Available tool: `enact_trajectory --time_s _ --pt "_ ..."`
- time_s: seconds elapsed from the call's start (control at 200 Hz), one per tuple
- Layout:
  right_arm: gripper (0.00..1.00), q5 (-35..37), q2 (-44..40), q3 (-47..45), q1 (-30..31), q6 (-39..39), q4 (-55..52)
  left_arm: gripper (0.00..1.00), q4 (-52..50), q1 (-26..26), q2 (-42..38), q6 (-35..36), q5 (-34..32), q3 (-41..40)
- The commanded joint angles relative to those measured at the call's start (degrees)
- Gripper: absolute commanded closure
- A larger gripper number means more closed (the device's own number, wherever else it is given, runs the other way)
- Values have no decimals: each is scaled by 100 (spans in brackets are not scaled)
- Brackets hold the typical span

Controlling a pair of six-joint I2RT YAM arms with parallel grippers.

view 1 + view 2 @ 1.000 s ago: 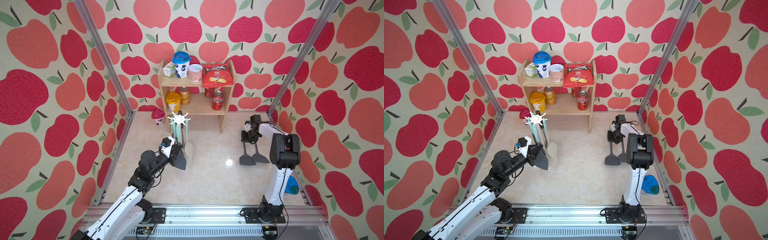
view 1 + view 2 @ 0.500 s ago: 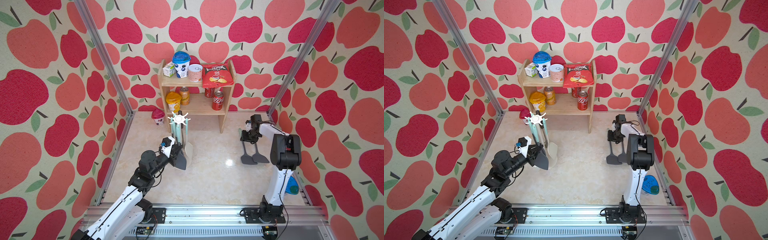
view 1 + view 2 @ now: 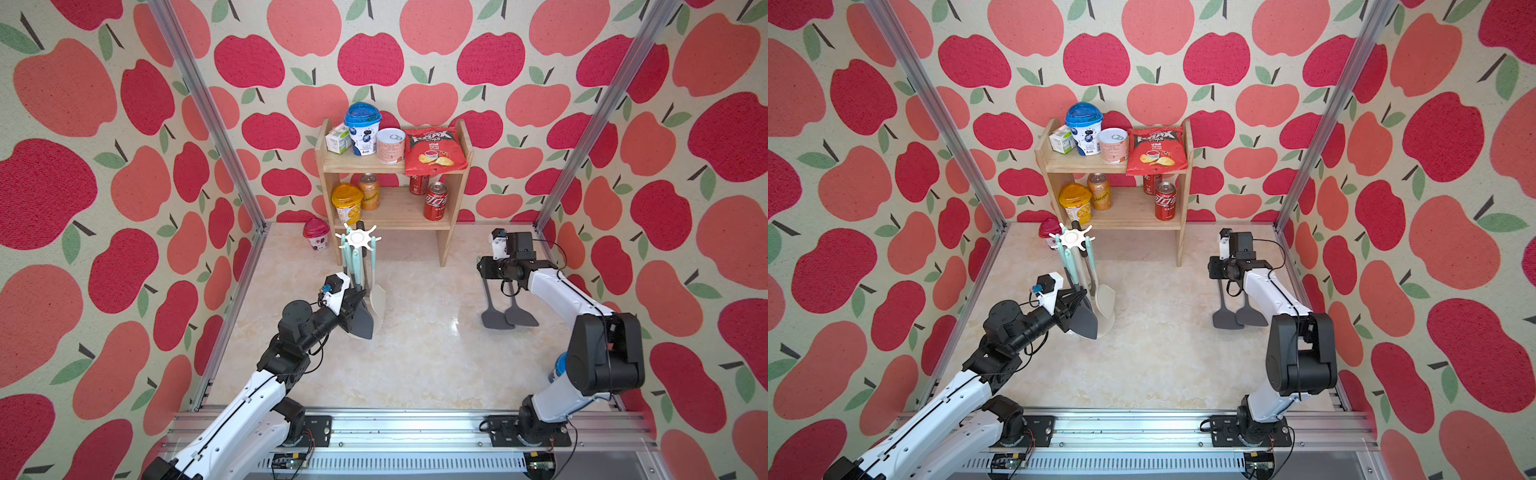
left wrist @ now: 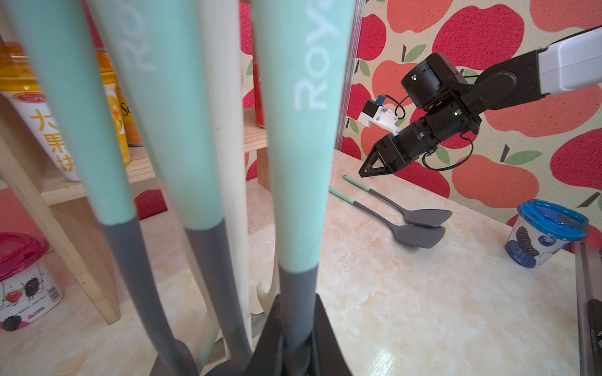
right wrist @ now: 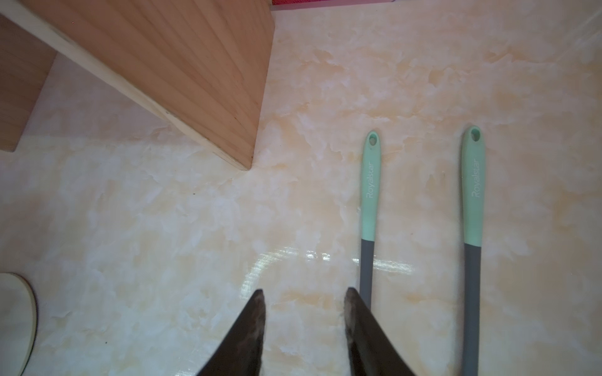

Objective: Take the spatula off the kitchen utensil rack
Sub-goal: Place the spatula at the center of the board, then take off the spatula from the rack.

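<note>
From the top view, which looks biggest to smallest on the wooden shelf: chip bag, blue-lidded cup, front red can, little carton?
1. chip bag
2. blue-lidded cup
3. front red can
4. little carton
The last two look close, so that order is unsure.

The left arm (image 3: pixel 257 395) and right arm (image 3: pixel 557 291) are built alike: glossy white link shells between matte black cylindrical joint housings, with thin black cables (image 3: pixel 555 249) looping loose at the joints. Each wrist carries a white bracket (image 3: pixel 334 291) with a small blue part, ahead of black tapering fingers (image 5: pixel 247 341). Black base plates (image 3: pixel 528 430) sit bolted to a ribbed aluminium rail (image 3: pixel 395 428) at the near edge, and small green lights (image 4: pixel 456 114) glow on the right arm.
</note>
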Motion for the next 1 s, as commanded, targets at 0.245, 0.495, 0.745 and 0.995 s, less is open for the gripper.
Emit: enact_trajectory --time_s 0.245,0.495,0.745,0.995 --pt "58 -1267 -1007 -781 196 158 1114 100 -866 -30 141 74 87 -51" --pt "58 -2367 -1602 -1003 358 478 1600 100 -928 -30 65 91 58 -42" --pt "57 -2749 -1836 -1065 917 333 1747 100 -954 -30 36 66 69 -33" --pt "54 -3114 -1801 -1099 1288 349 2017 100 -1037 -30 -60 91 60 -16"
